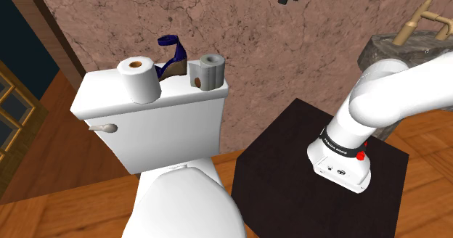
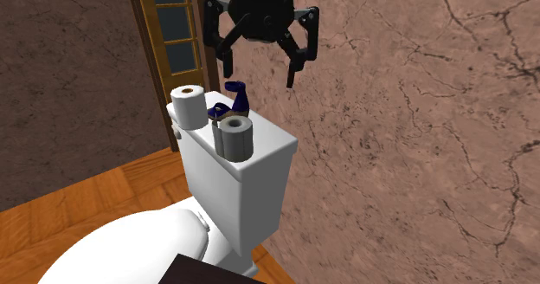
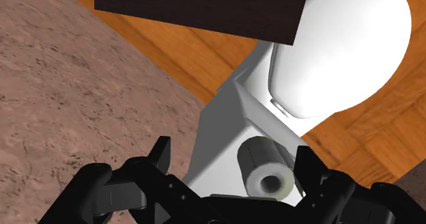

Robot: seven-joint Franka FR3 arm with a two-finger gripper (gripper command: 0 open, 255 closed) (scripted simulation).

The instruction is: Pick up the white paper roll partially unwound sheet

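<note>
Far left: a wood-framed glazed door (image 1: 14,109) stands over a wooden floor (image 1: 65,200) at the edge of the shoulder view
Centre: a white toilet (image 1: 181,207) backs onto a cracked, pinkish-brown wall (image 1: 290,55); a flush handle (image 1: 104,128) juts from the front of the tank near one end, and the tank lid (image 1: 174,90) carries three things
Lid, handle end: a white paper roll (image 1: 141,80) stands on end, close to the front edge
Lid, back edge: a dark blue high-heeled shoe (image 1: 173,55) sits between the two rolls
Lid, opposite end: the grey paper roll (image 1: 210,73), the task's thing and drawn pale grey rather than white, stands on end with a loose sheet hanging at its side toward the shoe; nothing touches it
Overhead: the all-black claw (image 2: 260,76) hangs released, fingers spread wide, high above the grey paper roll's end of the lid and well apart from everything on it; in the wrist view the roll appears between the two fingers, untouched
Lower right: the stand (image 1: 290,164), a dark box, sits on the floor just beside the toilet bowl, and the white arm (image 1: 392,99) rises from it toward the shoulder view's right edge
Upper right: a rough stone basin (image 1: 385,48) with a brass-coloured tap (image 1: 425,15) fills the corner
</note>
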